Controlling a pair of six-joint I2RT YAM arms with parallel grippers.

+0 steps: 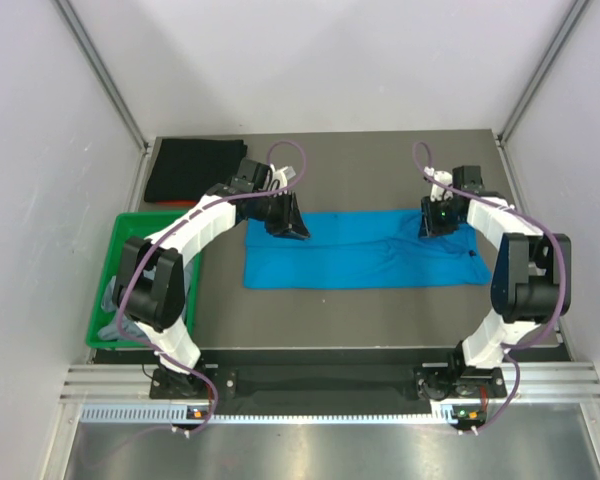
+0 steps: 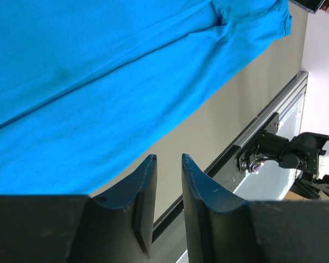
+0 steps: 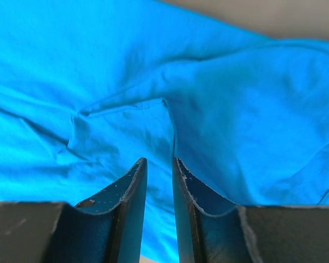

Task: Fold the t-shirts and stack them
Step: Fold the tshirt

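A bright blue t-shirt (image 1: 365,250) lies folded into a long band across the middle of the table. My left gripper (image 1: 288,225) hangs over its far left corner. In the left wrist view the left gripper (image 2: 169,156) is open by a narrow gap, with only bare table showing between the fingers and the blue shirt (image 2: 98,82) beyond. My right gripper (image 1: 438,220) hovers over the shirt's far right end. Its wrist view shows the right gripper (image 3: 159,159) slightly open and empty above wrinkled blue cloth (image 3: 236,109). A folded black t-shirt (image 1: 193,170) rests at the back left. Grey cloth (image 1: 108,298) lies in the bin.
The green plastic bin (image 1: 145,217) stands on the table at its left edge, partly under my left arm. White enclosure walls close in on both sides and the back. A metal rail (image 2: 263,118) runs along the table's near edge, by the right arm's base (image 2: 279,150).
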